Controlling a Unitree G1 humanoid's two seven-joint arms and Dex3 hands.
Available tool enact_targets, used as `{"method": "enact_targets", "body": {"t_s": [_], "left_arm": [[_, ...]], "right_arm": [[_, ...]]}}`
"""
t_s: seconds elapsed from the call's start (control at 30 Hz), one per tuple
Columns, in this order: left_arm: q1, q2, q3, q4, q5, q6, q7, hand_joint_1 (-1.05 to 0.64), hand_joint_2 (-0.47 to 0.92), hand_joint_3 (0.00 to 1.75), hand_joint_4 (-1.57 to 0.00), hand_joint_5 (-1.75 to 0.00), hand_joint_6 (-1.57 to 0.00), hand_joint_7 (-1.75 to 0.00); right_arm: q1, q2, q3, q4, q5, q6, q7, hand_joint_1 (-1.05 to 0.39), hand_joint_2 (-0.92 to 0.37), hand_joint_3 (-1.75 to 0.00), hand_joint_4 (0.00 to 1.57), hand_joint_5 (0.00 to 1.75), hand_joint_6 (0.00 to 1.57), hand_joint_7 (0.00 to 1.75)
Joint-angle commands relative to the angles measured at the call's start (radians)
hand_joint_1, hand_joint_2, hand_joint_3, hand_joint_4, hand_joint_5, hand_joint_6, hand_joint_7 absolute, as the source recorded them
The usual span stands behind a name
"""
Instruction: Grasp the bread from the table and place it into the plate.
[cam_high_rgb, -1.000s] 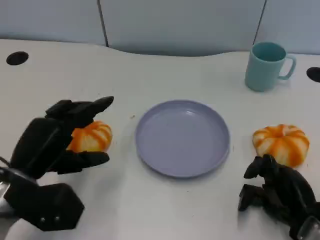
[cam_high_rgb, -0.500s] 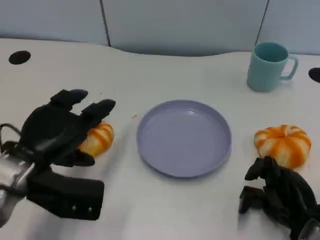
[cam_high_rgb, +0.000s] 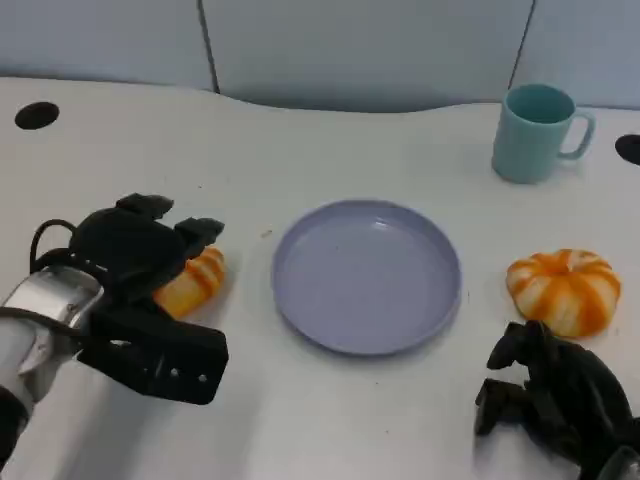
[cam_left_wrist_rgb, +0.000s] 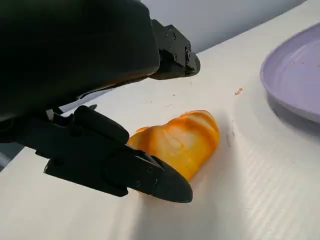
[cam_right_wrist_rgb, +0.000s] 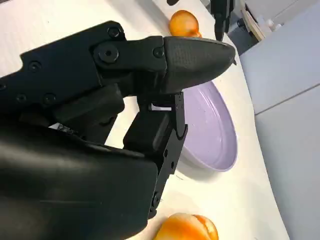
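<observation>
the left robot hand (cam_high_rgb: 135, 255) is lowered over the bread (cam_high_rgb: 192, 283) at the left of the white bench (cam_high_rgb: 330, 400), its black fingers arched above the loaf's far side. in the left wrist view the bread (cam_left_wrist_rgb: 180, 142) lies on the bench between an upper finger and a lower finger (cam_left_wrist_rgb: 125, 167) that lies against its near edge; whether the hand has really closed on it cannot be told. the bread is just left of the lavender plate (cam_high_rgb: 366, 275), apart from its rim, and it is orange with pale stripes. the right robot hand (cam_high_rgb: 550, 395) rests low at the near right with fingers curled in and nothing held. just beyond it lies a round orange-and-white bun (cam_high_rgb: 560, 288), to the right of the plate. a teal mug (cam_high_rgb: 535, 132) stands at the far right.
</observation>
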Motion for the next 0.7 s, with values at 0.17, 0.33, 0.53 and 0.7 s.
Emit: {"method": "enact_targets", "body": {"t_s": [0.17, 0.33, 0.53, 0.7], "left_arm": [[-0.164, -0.069, -0.104, 0.334, -0.002, 0.015, 0.078, -0.74, 0.91, 0.01, 0.0, 0.0, -0.07, 0.0], [-0.228, -0.106, -0.157, 0.481, -0.003, 0.014, 0.134, -0.72, 0.9, 0.0, 0.0, 0.0, -0.04, 0.0], [-0.268, -0.15, -0.19, 0.586, -0.017, 0.031, 0.199, -0.72, 0.89, 0.0, 0.0, 0.0, -0.05, 0.0], [-0.281, -0.178, -0.204, 0.632, -0.026, 0.062, 0.214, -0.7, 0.88, 0.0, 0.0, 0.0, -0.04, -0.01]], "right_arm": [[0.033, -0.014, -0.003, 0.015, -0.008, 0.0, 0.011, -0.45, -0.92, -0.48, 1.24, 1.18, 1.13, 1.1], [0.033, -0.015, -0.007, 0.011, -0.006, 0.02, -0.002, -0.46, -0.92, -0.45, 1.25, 1.18, 1.14, 1.09], [0.033, -0.023, -0.009, 0.01, -0.007, 0.025, 0.006, -0.46, -0.92, -0.45, 1.24, 1.17, 1.13, 1.09], [0.041, -0.024, -0.017, -0.001, 0.008, 0.039, 0.012, -0.45, -0.92, -0.44, 1.24, 1.18, 1.13, 1.11]]}}
